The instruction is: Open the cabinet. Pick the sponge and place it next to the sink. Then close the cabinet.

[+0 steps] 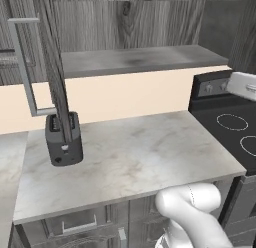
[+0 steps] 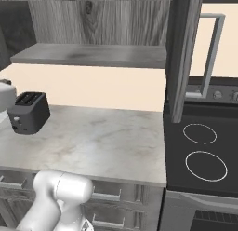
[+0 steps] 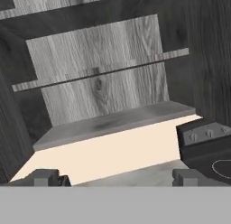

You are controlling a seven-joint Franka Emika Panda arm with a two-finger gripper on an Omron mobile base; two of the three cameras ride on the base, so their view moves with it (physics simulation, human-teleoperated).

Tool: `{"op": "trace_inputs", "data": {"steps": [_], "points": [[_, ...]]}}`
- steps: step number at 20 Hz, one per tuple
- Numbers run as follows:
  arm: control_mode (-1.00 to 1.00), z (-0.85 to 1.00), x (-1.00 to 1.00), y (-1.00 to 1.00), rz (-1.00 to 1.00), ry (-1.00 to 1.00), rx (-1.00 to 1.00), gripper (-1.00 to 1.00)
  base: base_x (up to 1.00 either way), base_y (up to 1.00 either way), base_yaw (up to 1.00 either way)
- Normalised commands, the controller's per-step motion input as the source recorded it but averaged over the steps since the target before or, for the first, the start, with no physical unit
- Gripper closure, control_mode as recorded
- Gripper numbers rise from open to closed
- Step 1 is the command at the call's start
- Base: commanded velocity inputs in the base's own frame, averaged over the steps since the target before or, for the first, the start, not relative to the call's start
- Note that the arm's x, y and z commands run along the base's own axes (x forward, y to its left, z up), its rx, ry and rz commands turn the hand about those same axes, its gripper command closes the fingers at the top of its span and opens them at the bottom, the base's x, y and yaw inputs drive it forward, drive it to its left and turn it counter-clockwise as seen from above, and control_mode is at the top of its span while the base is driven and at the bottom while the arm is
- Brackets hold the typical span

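The cabinet (image 1: 140, 59) stands open, its two doors swung out toward me. The left door (image 1: 55, 82) shows edge-on with its silver bar handle (image 1: 22, 67); the right door (image 2: 179, 62) hangs over the stove's edge. In the hand view the cabinet's floor (image 3: 113, 121) and a thin upper shelf (image 3: 99, 72) are bare grey wood. My gripper (image 3: 116, 179) faces the cabinet's inside from a distance, level with its floor, open, with nothing between the fingertips (image 3: 45, 177). The sponge is out of view. The sink is out of view too.
A black toaster (image 1: 63, 139) sits at the left of the marble counter (image 1: 135, 157), under the left door. A black stove (image 2: 202, 151) with ring burners adjoins the counter on the right. Low drawers with horizontal handles (image 2: 104, 195) run beneath.
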Motion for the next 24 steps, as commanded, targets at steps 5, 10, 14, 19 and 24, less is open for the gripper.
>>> {"op": "trace_inputs", "data": {"steps": [5, 10, 14, 19, 24], "points": [[-1.00, 0.86, 0.00, -0.01, -0.03, 0.14, -0.22, -1.00, 0.00, 0.00, 0.00], [-1.00, 0.33, 0.00, -0.07, 0.00, 0.16, -0.23, -1.00, 0.00, 0.00, 0.00], [-1.00, -0.28, 0.00, 0.00, 0.00, -0.22, 0.00, -1.00, 0.00, 0.00, 0.00], [-1.00, -0.33, -0.01, 0.00, 0.00, -0.43, 0.00, -1.00, 0.00, 0.00, 0.00], [-1.00, -0.58, 0.31, 0.04, 0.00, -0.31, -0.06, -1.00, 0.00, 0.00, 0.00]]}}
